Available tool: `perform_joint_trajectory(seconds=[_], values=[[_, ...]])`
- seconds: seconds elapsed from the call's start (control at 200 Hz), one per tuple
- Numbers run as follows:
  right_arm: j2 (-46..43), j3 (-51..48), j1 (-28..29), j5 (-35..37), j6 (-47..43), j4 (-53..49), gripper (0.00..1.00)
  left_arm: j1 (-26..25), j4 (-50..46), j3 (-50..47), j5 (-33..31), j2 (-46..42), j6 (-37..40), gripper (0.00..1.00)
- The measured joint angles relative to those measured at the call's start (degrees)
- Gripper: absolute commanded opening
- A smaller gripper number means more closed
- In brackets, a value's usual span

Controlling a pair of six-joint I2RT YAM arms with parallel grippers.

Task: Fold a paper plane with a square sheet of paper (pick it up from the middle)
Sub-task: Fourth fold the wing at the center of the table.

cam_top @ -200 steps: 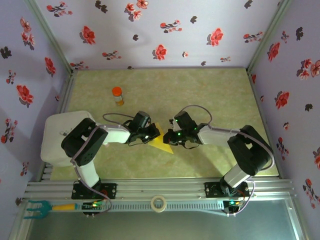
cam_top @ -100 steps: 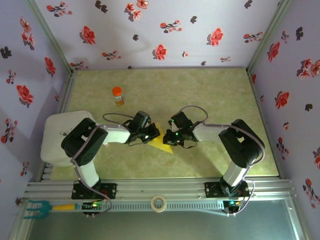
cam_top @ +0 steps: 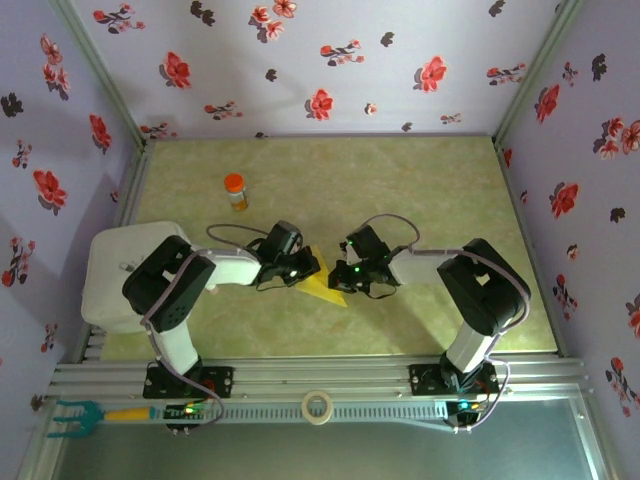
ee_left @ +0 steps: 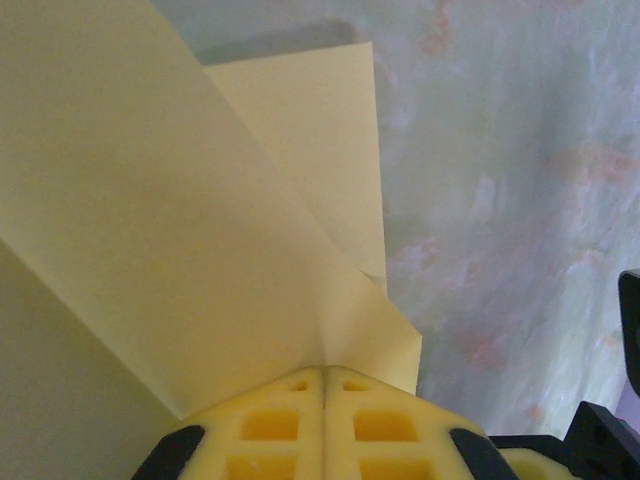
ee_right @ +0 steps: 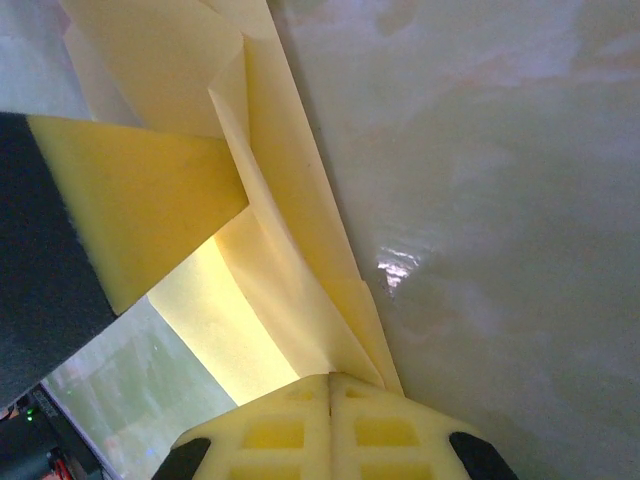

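The square sheet of paper (cam_top: 327,287) is yellow and folded into a layered, pointed shape. It is held between my two grippers just above the table's middle. My left gripper (cam_top: 306,268) is shut on its left edge. In the left wrist view the paper (ee_left: 180,230) rises out of the closed left gripper (ee_left: 323,372). My right gripper (cam_top: 342,275) is shut on the opposite edge. In the right wrist view creased flaps of paper (ee_right: 290,230) run out from the closed right gripper (ee_right: 330,378), and the left gripper's yellow pad (ee_right: 140,210) presses the sheet beyond.
A small orange-capped bottle (cam_top: 235,191) stands at the back left of the green table (cam_top: 420,180). A white box (cam_top: 108,272) sits by the left arm. A tape roll (cam_top: 318,406) and a teal tool (cam_top: 70,418) lie on the front rail. Floral walls enclose three sides.
The right arm's elbow has swung in and its gripper has come down a little. The left arm and the paper have stayed put.
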Motion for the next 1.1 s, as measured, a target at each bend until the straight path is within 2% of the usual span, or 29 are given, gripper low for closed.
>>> perform_joint_trajectory(seconds=[0.39,0.83,1.1], values=[[-0.2,-1.1,-0.2,-0.5,0.7,1.9,0.0,-1.7,-3.8,0.1,-0.4,-5.9,0.0,0.04],[-0.5,-2.1,-0.2,-0.4,1.1,3.5,0.0,-3.2,-1.0,1.0,1.0,0.6,-2.3,0.03],[-1.1,-3.7,-0.2,-0.2,1.3,6.0,0.0,-1.3,-1.8,1.0,1.6,0.6,-2.9,0.02]])
